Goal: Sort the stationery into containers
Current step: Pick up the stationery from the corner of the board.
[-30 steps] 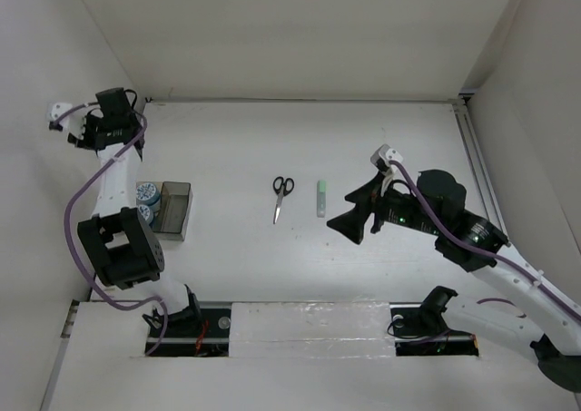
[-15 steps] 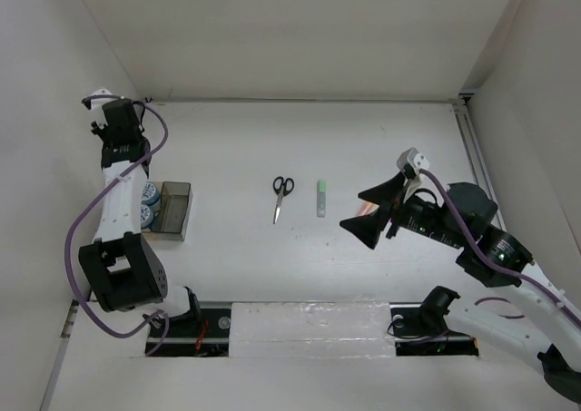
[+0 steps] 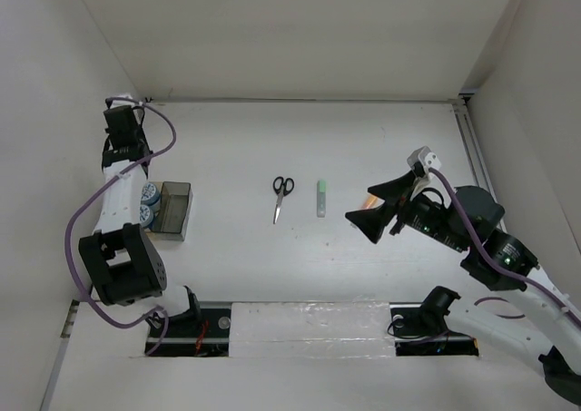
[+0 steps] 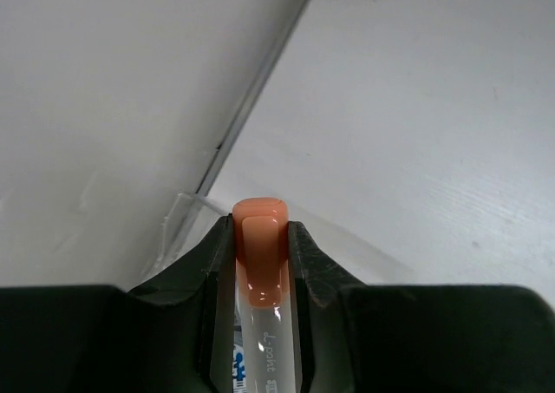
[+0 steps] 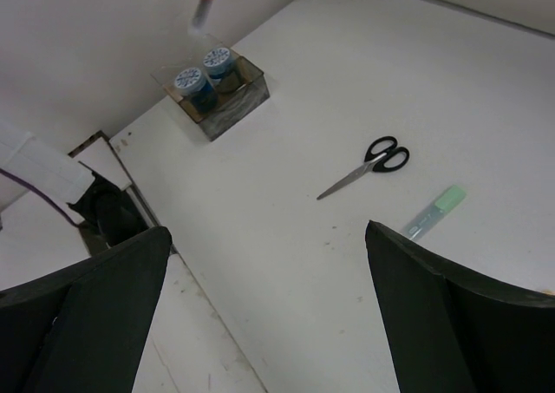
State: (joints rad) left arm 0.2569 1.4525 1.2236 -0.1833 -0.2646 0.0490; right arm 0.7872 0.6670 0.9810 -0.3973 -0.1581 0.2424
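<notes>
1. The left gripper (image 4: 260, 237) is clamped on one grey pen with an orange cap (image 4: 263, 271). The cap end sticks up between the two black fingers. In the right wrist view this pen hangs near the upper left of the frame, above the containers.
2. There are two small rectangular plastic bins, side by side at the left of the top view. One is a smoky dark translucent bin (image 3: 174, 210). The other is a clear bin (image 3: 138, 204), just to the left of it and hard to make out.
3. Two little round blue-and-white rolls (image 3: 147, 193) (image 3: 144, 214) stand one behind the other, left of the dark bin. They seem to sit inside the clear one.
4. One pair of small black-handled scissors (image 3: 280, 198) lies closed on the white table (image 3: 236, 148). It is near the middle of the top view, handles toward the top of the frame.
5. One grey pen with a green cap (image 3: 320, 198) lies just right of the scissors, apart from them.
6. The right gripper (image 5: 267, 232) has its fingers spread wide and holds nothing. It is right of centre in the top view.
7. One sliver of an orange-pink highlighter (image 3: 370, 199) shows between the fingers of that gripper. The rest is hidden.
</notes>
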